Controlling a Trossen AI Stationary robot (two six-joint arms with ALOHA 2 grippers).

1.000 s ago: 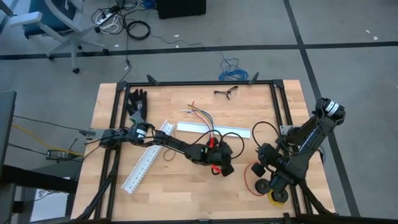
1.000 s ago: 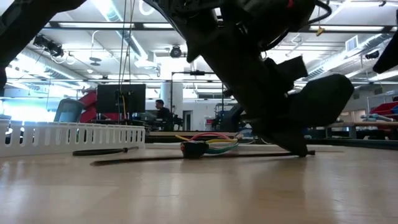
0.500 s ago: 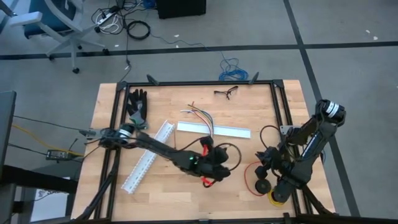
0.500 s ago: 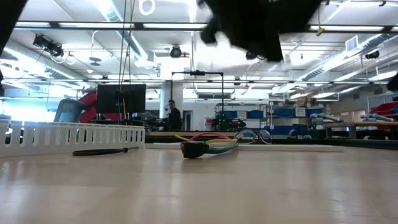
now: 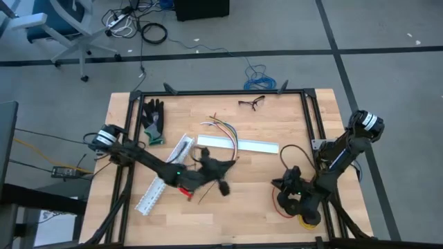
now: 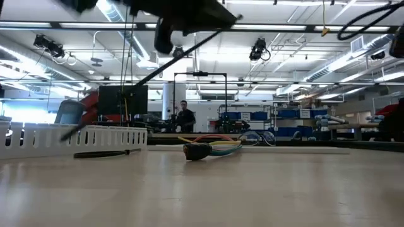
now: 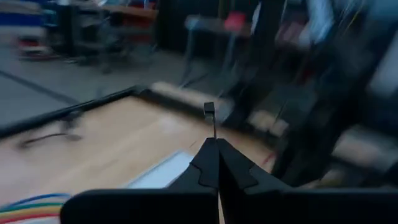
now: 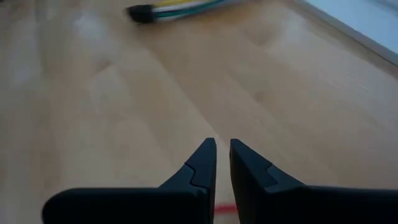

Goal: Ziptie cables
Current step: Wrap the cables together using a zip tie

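1. Once the left arm had swung back from the table's middle toward its left half, the left gripper [image 5: 223, 187] hung above the wood, its fingers pressed together on a thin dark zip tie [image 7: 210, 119] whose head stuck out past the tips.
2. A second before, that gripper had been low over the boards, right of the cables' plug; now it was raised, and in the low view the tie slanted down from it through the air.
3. The cables [image 5: 223, 128] lay untouched at the table's rear middle, their plug [image 6: 197, 151] resting on the wood beside a white slotted channel [image 5: 238, 144].
4. The right gripper [image 5: 285, 185] had drawn a little closer to the table's right front, near the red wire loop [image 5: 279, 205], its fingers [image 8: 202, 163] nearly shut and holding nothing.
5. Judged from this, the tie had been picked up but no wrapping had begun.
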